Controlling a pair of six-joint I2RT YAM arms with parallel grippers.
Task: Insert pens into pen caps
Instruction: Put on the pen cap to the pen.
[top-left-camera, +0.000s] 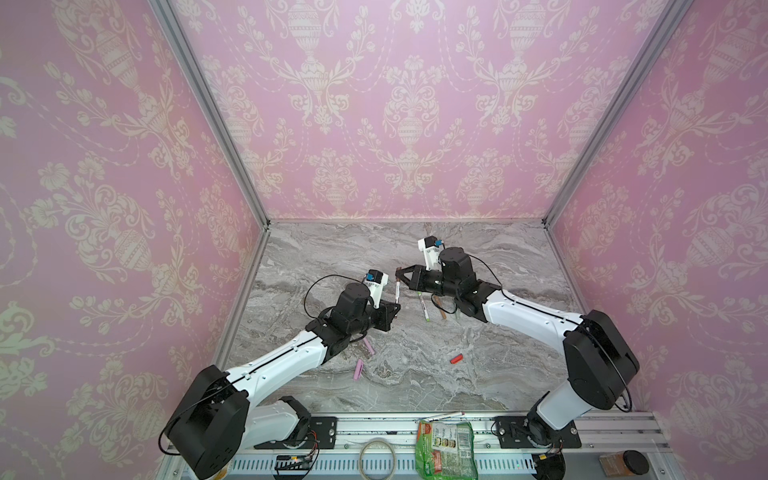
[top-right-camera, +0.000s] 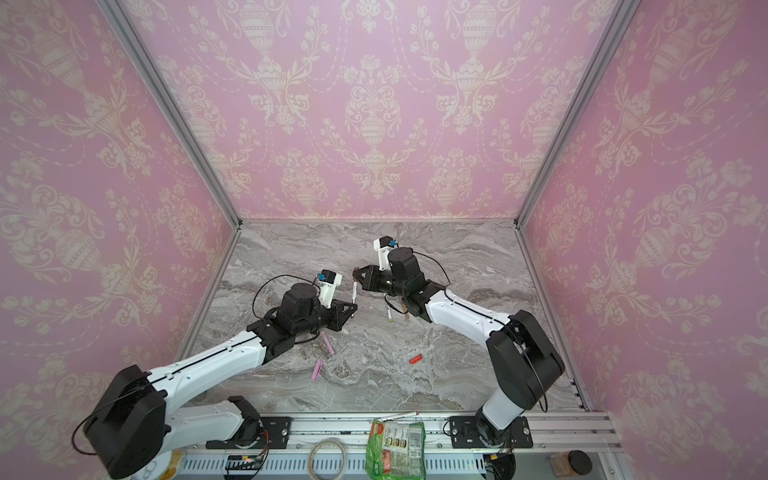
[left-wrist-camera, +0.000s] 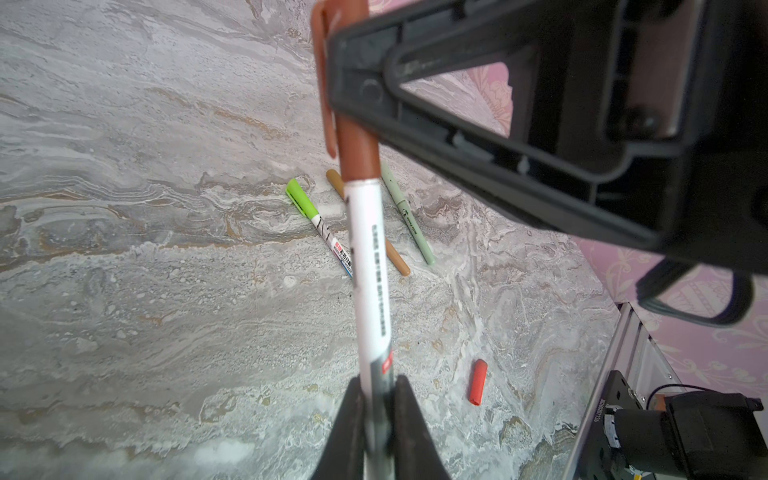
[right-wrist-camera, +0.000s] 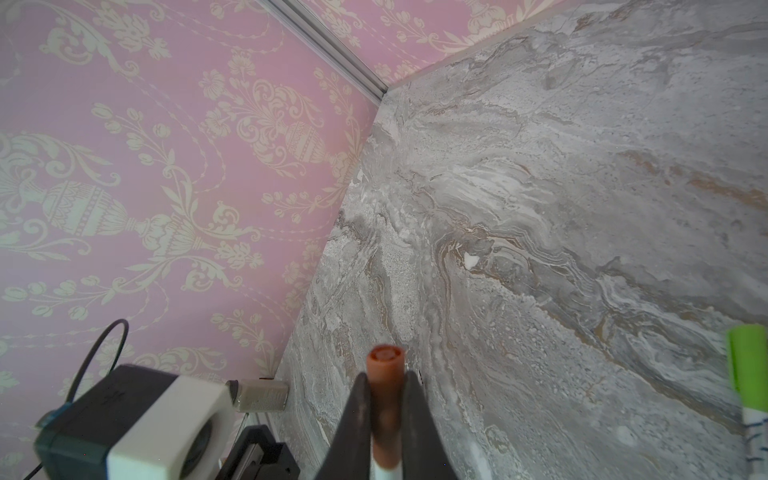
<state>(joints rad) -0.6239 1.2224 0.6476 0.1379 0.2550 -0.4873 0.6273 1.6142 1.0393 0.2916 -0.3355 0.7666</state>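
Evidently my left claw pinches the white pen by its tail, just below frame centre in both top views. My right claw squeezes the brown cap over its tip, kept in line, I judge, for seating. The barrel print is too blurred to read.

in both top views the left arm rises from its base at 7 o'clock and reaches toward 1 o'clock, with the left gripper pinched tight on the rear of a white pen. the right arm stretches from 5 o'clock toward 10 o'clock. the right gripper points to 9 o'clock, clamped on the brown cap.
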